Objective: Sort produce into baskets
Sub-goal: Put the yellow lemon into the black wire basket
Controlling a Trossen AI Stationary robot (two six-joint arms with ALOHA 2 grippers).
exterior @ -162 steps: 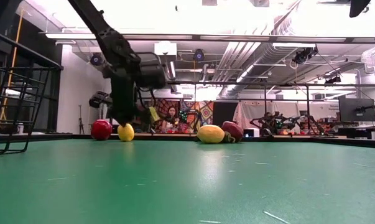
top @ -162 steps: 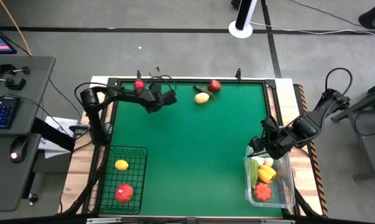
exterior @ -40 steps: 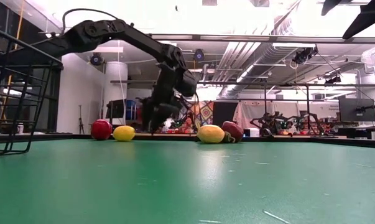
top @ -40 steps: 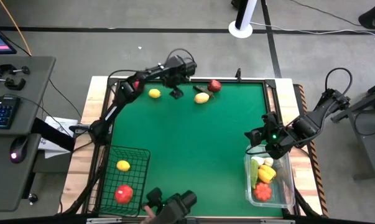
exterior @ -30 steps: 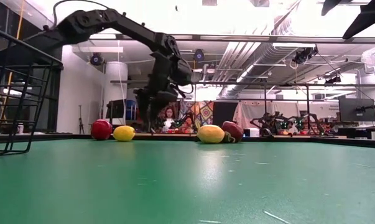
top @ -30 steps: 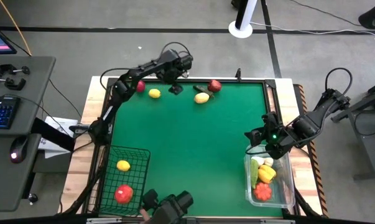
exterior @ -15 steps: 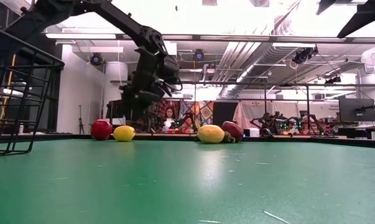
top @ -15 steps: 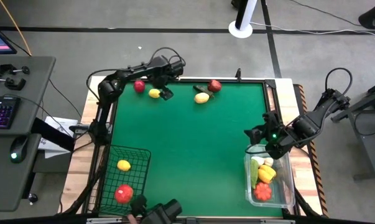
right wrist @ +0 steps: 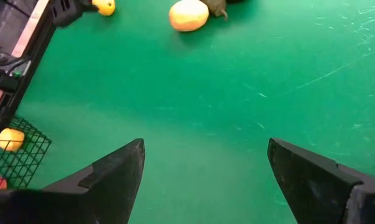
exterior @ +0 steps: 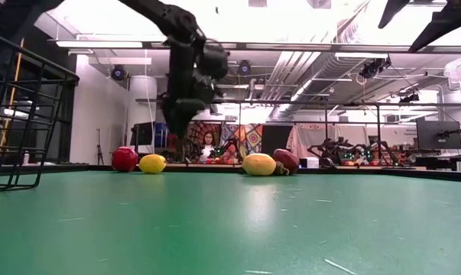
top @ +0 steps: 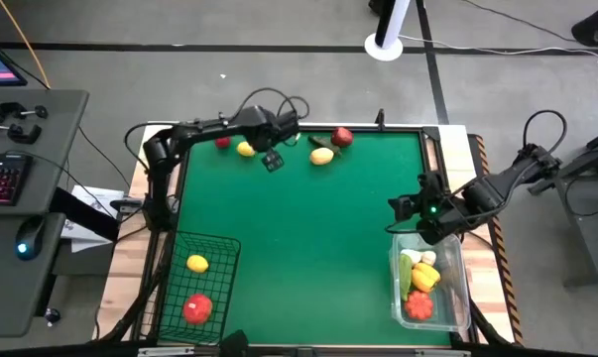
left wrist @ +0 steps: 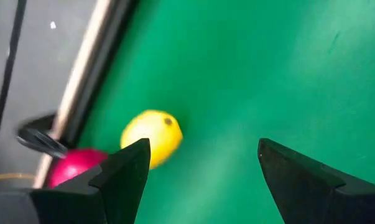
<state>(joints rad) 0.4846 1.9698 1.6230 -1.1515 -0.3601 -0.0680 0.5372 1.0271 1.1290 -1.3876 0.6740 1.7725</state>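
From above, the left gripper (top: 272, 160) hangs open and empty just beside a small yellow lemon (top: 245, 149) near the far edge. The right gripper (top: 406, 210) waits open by the clear basket (top: 459, 297) — full of bright produce. From the left wrist, the lemon (left wrist: 152, 137) looks round and shiny — a red fruit (left wrist: 72, 167) sits beside it.

Green worktop (top: 308, 238) with four loose fruits along its far edge, wire basket (top: 194, 288) and clear plastic basket (top: 457, 288) at its near corners.
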